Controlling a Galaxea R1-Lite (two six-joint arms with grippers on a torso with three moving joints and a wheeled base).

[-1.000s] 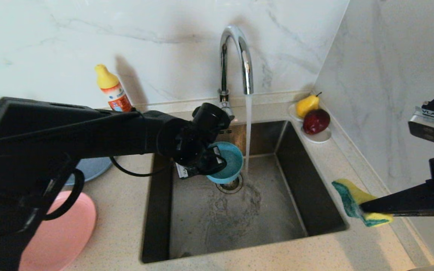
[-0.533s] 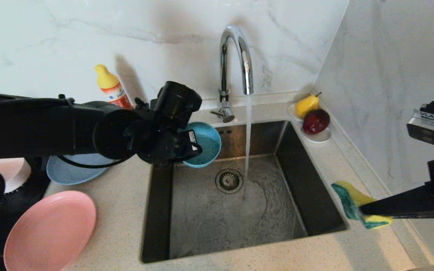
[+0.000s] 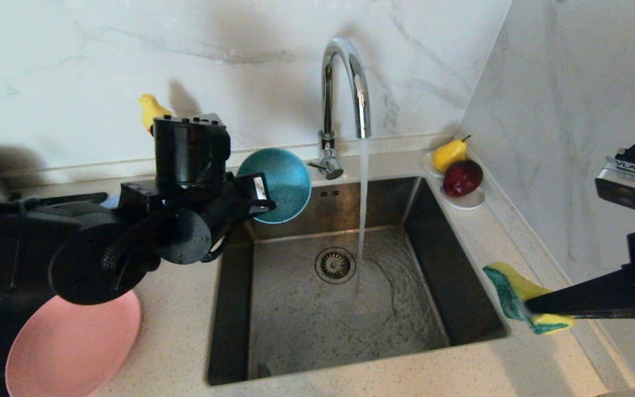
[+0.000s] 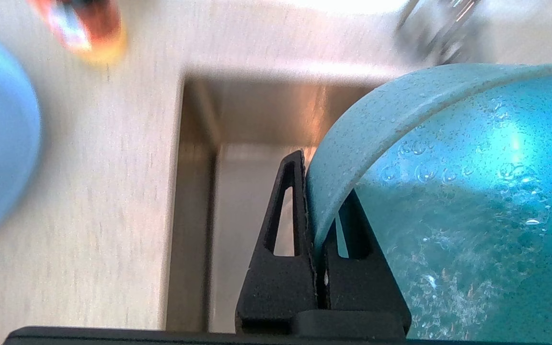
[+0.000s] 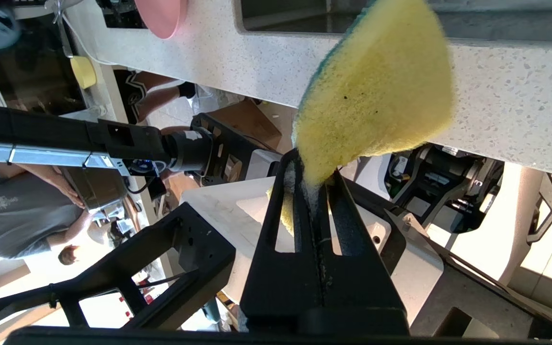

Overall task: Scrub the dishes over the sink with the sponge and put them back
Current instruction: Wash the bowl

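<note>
Speckled counter (image 3: 185,309) under pink plate (image 3: 75,353)

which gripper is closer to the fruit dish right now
Right. The right gripper, clamping the sponge, sits by the sink's right rim below the fruit dish; the left gripper holds the teal bowl across the sink.

The teal bowl (image 4: 448,201) in my left gripper (image 4: 316,225) looked matt and finely speckled, with wet drops on its inside. My fingers (image 4: 281,249) were of rough black plastic. The sponge (image 5: 376,91) in my right gripper (image 5: 312,191) was soft porous foam, yellow, with a coarse green side. The sink (image 3: 461,286) was brushed steel, the tap (image 3: 345,82) glossy chrome, the counter (image 3: 179,309) speckled stone, the pink plate (image 3: 75,353) matt and smooth.
</note>
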